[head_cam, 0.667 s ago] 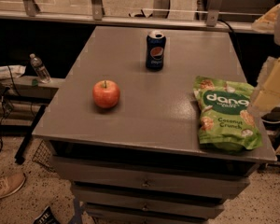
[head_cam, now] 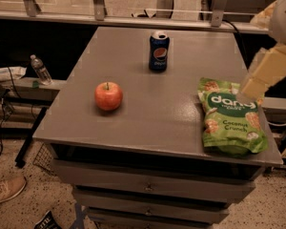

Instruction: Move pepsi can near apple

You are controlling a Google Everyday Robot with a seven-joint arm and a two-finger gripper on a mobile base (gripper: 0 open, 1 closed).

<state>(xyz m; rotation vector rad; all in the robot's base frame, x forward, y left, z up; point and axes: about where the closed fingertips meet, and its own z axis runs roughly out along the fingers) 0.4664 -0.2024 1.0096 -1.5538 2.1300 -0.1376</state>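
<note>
I see the pepsi can (head_cam: pixel 158 51) and apple (head_cam: pixel 108 96) unmoved, well apart on the surface (head_cam: pixel 148 123). The tool (head_cam: pixel 264 73) stays at the right edge; its grip is open.

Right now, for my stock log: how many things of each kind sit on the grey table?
Soda cans: 1, the pepsi can
Fruit: 1, the apple
Snack bags: 1, the green snack bag
Total: 3 on the table
The gripper hangs at the right edge, above the bag, holding nothing of these.
</note>
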